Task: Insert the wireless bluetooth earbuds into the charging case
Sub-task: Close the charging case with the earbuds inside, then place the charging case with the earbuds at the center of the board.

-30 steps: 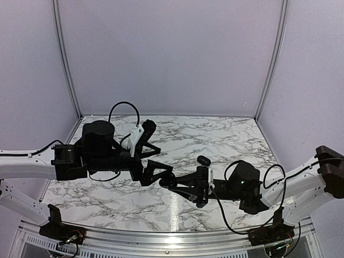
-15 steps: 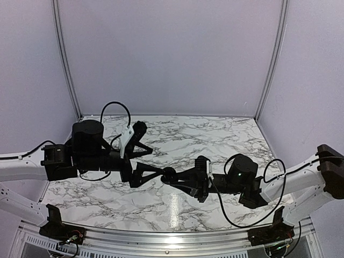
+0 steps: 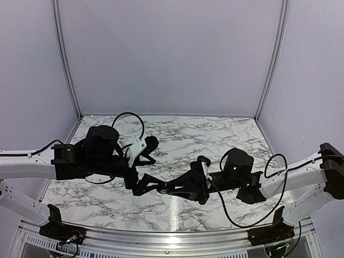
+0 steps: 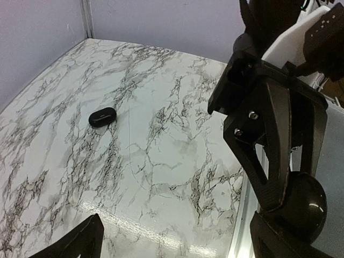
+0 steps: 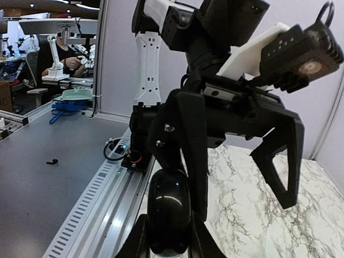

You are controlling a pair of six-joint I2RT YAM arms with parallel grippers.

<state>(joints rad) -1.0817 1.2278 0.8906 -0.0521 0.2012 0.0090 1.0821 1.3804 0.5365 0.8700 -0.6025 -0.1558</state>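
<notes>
Verify the following finishes before you proceed.

- Counter [image 4: 177, 145]: white marble pattern with dark grey and black veining, glossy.
- Enclosure walls [image 3: 172, 54]: plain pale lavender.
- Left gripper [image 3: 153, 173] and right gripper [image 5: 169, 232]: matte black.
- Camera mount [image 3: 137, 148] on the left wrist: white.
- Arm links [image 3: 21, 166]: white; cables [image 3: 236, 226]: black.
- Oval pebble-like item [image 5: 169, 201] in the right gripper: glossy black.
- Small oval item [image 4: 102, 116] on the counter: black.
</notes>
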